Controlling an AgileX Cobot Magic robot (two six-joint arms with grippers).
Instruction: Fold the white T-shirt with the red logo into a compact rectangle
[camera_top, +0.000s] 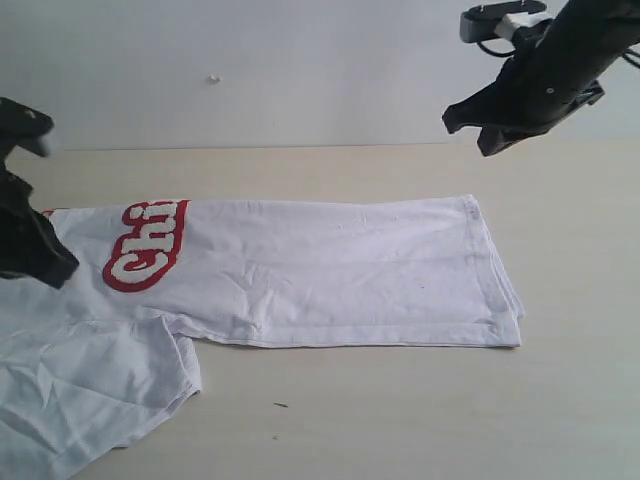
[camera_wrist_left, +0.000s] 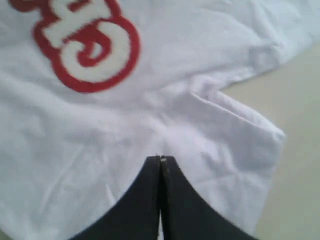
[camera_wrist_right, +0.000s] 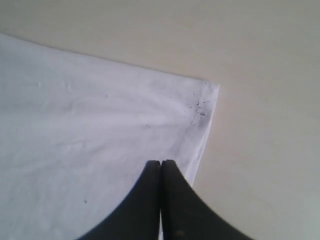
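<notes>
The white T-shirt (camera_top: 330, 270) lies flat on the table, folded lengthwise into a long band, hem end to the right. Its sleeve (camera_top: 90, 380) spreads out at the near left. The red logo (camera_top: 148, 246) shows only partly at the band's left end, large in the left wrist view (camera_wrist_left: 85, 45). My left gripper (camera_top: 62, 270) hovers shut over the shirt (camera_wrist_left: 210, 55) beside the logo, near the sleeve (camera_wrist_left: 240, 145), with nothing visibly pinched. At the far right, my right gripper (camera_top: 470, 130) is raised and shut, empty, its tips (camera_wrist_right: 161, 162) above the hem corner (camera_wrist_right: 202, 102).
The light wooden table (camera_top: 420, 410) shows bare in front of and to the right of the shirt. A pale wall (camera_top: 300, 70) stands behind it. A small dark speck (camera_top: 280, 405) lies on the tabletop near the front.
</notes>
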